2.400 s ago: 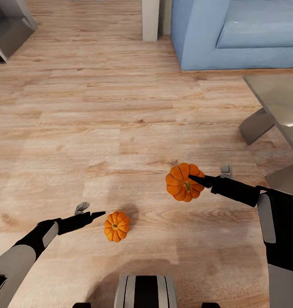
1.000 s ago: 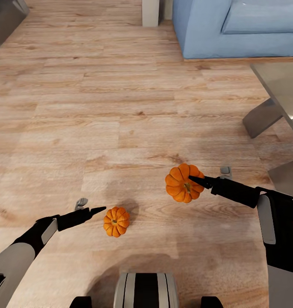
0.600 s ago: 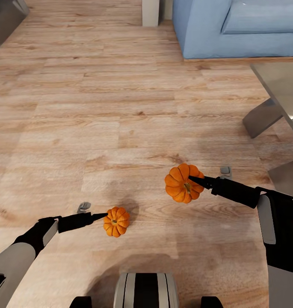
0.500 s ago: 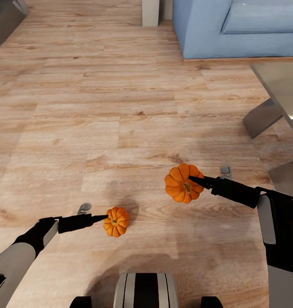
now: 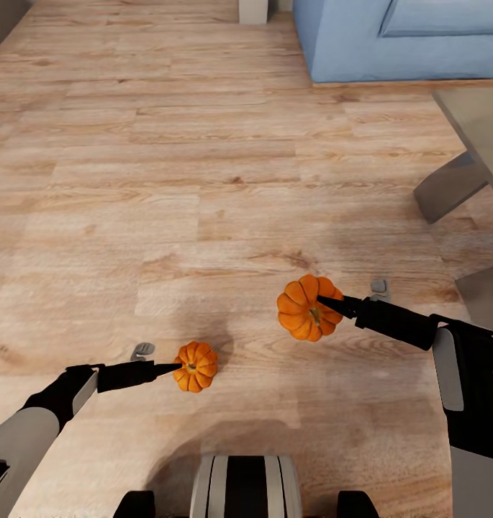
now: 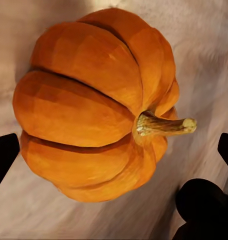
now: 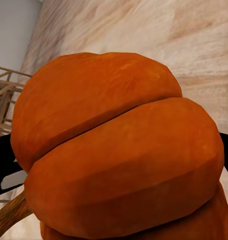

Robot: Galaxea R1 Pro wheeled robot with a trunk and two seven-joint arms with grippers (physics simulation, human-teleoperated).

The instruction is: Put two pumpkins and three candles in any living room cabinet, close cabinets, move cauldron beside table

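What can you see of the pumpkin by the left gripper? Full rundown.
The pumpkin on the floor is small, squat and orange, with deep ribs and a short tan stem. It sits upright on the wooden floor, stem on top, and casts a shadow. The left gripper is at its side with open jaws; its dark fingertips flank it in the left wrist view without clearly touching it.

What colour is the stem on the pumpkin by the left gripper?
Pale tan-green stem on the pumpkin; clearest in the left wrist view.
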